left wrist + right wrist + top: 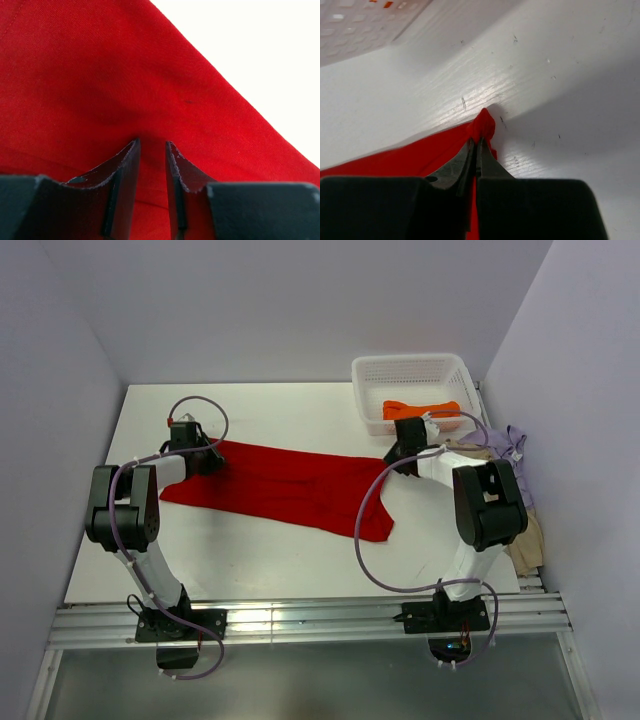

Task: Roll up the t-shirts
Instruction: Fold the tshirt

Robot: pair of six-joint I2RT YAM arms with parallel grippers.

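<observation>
You cannot see either pair of fingertips from above. The left gripper (200,456) sits over the far left corner of the red t-shirt (290,485) and its own body covers the contact. The right gripper (405,455) hides the shirt's far right corner the same way. The right arm also covers much of the beige t-shirt (528,540) at the right edge of the table (250,560), so you only get a strip of it beside the elbow. The lavender t-shirt (515,445) just beyond it is partly blocked by the same arm. The red shirt lies spread across the middle of the table, drawn out between the two grippers, its lower right corner reaching nearest to you. At the far right stands a white basket (372,370) with an orange t-shirt (420,408) inside, and the right gripper is just on the near side of it. The wrist cameras give you what the overhead view does not. On the left, the fingers (127,165) stand a narrow slot apart with red cloth filling the slot and creases running into the tips, but it is not yet clamped on the shirt. On the right, the jaws are pressed together on a small peak of red cloth poking out past the tips, with bare white table beyond and the basket only a blur at top left.
</observation>
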